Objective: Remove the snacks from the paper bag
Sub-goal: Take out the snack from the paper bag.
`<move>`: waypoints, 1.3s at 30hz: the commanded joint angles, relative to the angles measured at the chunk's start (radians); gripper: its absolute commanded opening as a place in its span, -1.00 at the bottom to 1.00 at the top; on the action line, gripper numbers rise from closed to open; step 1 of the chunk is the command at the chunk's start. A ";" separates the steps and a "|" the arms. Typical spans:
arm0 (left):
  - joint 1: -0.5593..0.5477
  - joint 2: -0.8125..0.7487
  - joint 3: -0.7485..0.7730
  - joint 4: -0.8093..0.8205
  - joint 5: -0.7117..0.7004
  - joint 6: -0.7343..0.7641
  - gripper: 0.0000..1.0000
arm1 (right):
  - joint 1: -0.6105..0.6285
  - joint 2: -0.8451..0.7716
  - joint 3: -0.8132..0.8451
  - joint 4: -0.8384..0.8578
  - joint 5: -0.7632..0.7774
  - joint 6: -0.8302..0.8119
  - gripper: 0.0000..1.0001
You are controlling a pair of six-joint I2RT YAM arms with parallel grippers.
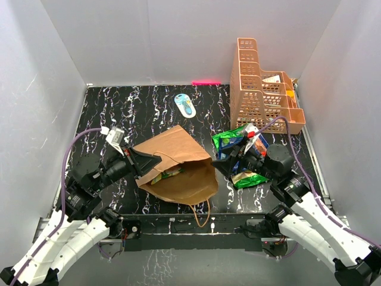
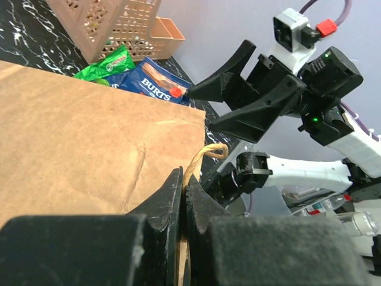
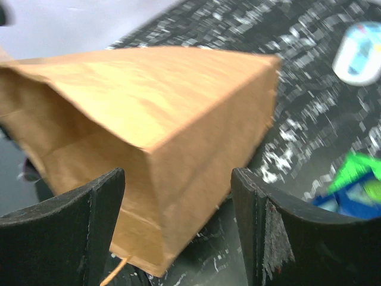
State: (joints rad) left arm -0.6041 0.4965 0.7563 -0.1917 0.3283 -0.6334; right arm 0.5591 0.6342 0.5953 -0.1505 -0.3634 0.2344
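Left pincer [image 2: 184, 180] grips the paper bag [image 1: 178, 156] by the near edge of the worktop [image 1: 119, 107] — right pincer [image 3: 177, 177], released, should enter low.

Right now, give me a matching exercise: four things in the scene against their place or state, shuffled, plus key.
1. brown kraft paper bag
2. orange plastic lattice basket
3. small blue-white oval object
4. right hand

A. wide open
B. far right corner
C. on its side, handle pinched by the left hand
D. lying flat, far centre, beyond the bag

Pairs: 1-C, 2-B, 3-D, 4-A
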 commanded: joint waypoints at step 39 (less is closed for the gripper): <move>0.001 -0.046 -0.106 0.080 0.146 -0.096 -1.00 | 0.861 0.658 -0.076 0.698 0.541 -0.790 -0.39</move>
State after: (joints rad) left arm -0.6041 0.4568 0.6418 -0.1341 0.4564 -0.7464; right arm 1.3823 1.2079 0.4969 0.3233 0.2520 -0.6071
